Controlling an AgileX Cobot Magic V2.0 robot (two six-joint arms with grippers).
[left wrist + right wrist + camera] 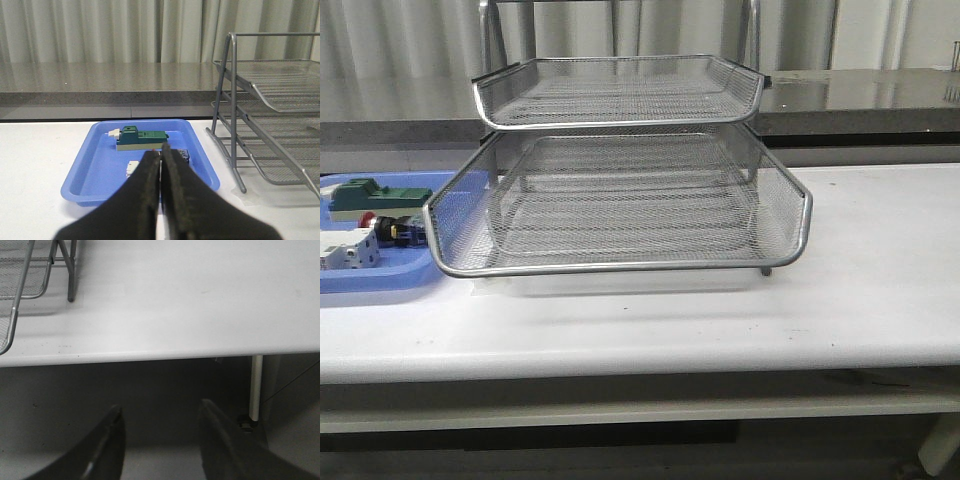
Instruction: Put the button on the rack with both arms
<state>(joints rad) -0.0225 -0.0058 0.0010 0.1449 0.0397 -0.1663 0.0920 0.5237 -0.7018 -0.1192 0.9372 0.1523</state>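
**Button waits in the blue tray; neither arm has reached it**

The button (388,229) lies on its side in the blue tray (380,278), at the table's left end, its red cap just showing beside a dark barrel. It sits between the green block (375,195) behind it and the white block (347,250) in front, close to both. In the left wrist view the closed fingers hide most of it; only a dark corner shows past them.

The left gripper (161,165) has its jaws pressed together and empty, aimed over the tray's near rim. The right gripper (160,415) hangs beyond the table's front edge with its jaws parted, holding nothing.

The step in hand looks like the left arm's approach and pick. The jaws will need to spread before descending, and should straddle the barrel across its narrow width, keeping clear of both blocks.

The rack (620,200) stands just right of the tray, its lowest tier's wire rim standing clear of the tray's edge, so a lift straight up risks little, but any sideways carry must clear that rim. The table (880,260) to the right of the rack is bare, giving the right arm room to come in and meet a handover.
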